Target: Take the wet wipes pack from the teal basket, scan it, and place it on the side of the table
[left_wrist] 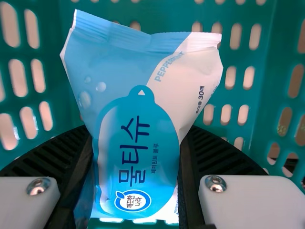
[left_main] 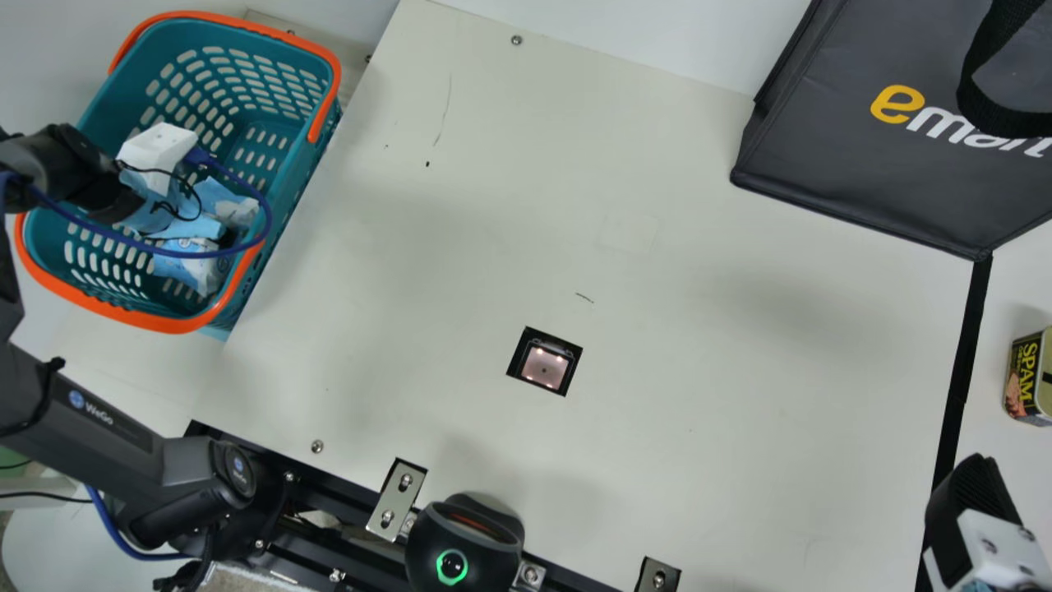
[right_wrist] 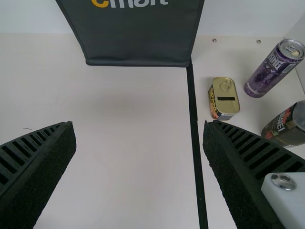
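Firmly clamped: a soft light-blue and white plastic wet wipes pack [left_wrist: 136,143] sits in the left gripper [left_main: 160,152], inside the basket

Starting at ten o'clock in the main view, the slotted teal plastic basket with orange rim and handles [left_main: 185,325] has the left gripper reaching down within its walls; the two black ribbed fingers press the pack from either side, its crimped end sticking out past them. Near half past six, at the table's edge, stands a rounded black device with a glowing green ring [left_main: 464,543]; just off the clock's hub, toward six, a square black-framed scanner window with pinkish lit glass [left_main: 544,366] is set in the cream table [left_main: 657,477]. At two o'clock is a dark grey fabric bag with a black strap [left_main: 838,173]; at four, the right gripper [left_main: 974,497], its fingers well apart with nothing between them; at three, a dark-sided tin with a gold lid [left_main: 1027,378], beyond the long black strip [left_main: 962,386]; near the tin are a purple metal can [right_wrist: 274,69] and a dark can [right_wrist: 286,124].
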`<state>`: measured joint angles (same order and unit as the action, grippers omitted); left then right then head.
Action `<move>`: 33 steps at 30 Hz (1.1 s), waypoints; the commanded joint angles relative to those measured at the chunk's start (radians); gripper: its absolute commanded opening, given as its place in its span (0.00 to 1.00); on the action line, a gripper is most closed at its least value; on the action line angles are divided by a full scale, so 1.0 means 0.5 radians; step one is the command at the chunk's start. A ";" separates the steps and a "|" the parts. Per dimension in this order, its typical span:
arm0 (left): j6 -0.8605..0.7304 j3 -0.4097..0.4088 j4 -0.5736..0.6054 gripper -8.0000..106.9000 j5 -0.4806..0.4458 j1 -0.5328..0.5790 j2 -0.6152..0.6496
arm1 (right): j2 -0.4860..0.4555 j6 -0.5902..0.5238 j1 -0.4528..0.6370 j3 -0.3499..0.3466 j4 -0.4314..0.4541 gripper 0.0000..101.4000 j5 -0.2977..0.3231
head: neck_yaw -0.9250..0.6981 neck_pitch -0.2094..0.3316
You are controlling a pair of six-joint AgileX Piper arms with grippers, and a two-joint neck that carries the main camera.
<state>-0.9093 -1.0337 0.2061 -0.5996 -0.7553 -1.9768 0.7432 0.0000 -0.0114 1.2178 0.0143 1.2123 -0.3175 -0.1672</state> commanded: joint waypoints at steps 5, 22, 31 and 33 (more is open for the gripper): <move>0.065 -0.017 0.014 0.00 -0.053 0.014 0.095 | 0.000 0.000 0.000 0.000 0.000 0.94 0.000 | -0.008 0.058; 0.476 -0.153 -0.029 0.00 -0.263 0.104 0.397 | 0.000 0.000 0.000 0.000 0.000 0.94 0.002 | -0.008 0.058; 0.774 -0.306 -0.063 0.00 -0.465 0.162 0.530 | 0.000 0.000 0.000 0.000 0.000 0.94 0.002 | -0.008 0.058; 0.832 -0.343 -0.067 0.00 -0.509 0.176 0.562 | 0.000 0.000 0.000 0.000 0.000 0.94 0.002 | -0.008 0.058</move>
<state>-0.5186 -1.1961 0.1733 -0.8409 -0.6698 -1.7028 0.7432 0.0000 -0.0114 1.2178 0.0143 1.2133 -0.3191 -0.1672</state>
